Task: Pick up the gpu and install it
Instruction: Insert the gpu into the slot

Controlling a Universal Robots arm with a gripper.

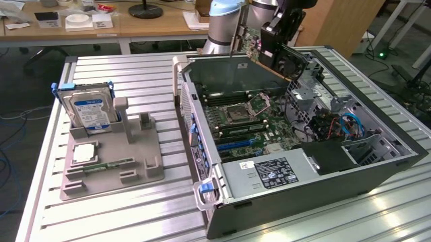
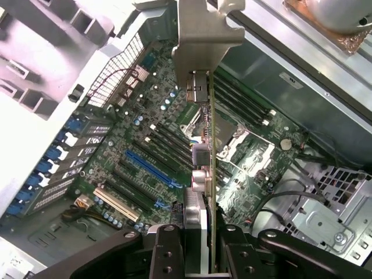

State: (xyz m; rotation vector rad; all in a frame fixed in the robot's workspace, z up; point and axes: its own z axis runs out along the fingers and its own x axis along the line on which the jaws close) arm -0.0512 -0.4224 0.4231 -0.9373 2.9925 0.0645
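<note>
The gpu hangs above the back of the open computer case, its silver bracket at the end toward the exterior view's left. My gripper is shut on the card from above. In the wrist view the gpu is seen edge-on between my two black fingers, and its silver bracket points away from the wrist. Below it lies the motherboard with its long blue slot and black slots; the card is clear of them.
A grey fixture on the exterior view's left holds the silver hard drive, a narrow green memory stick and a square chip. Inside the case are the processor socket, the power supply and cables.
</note>
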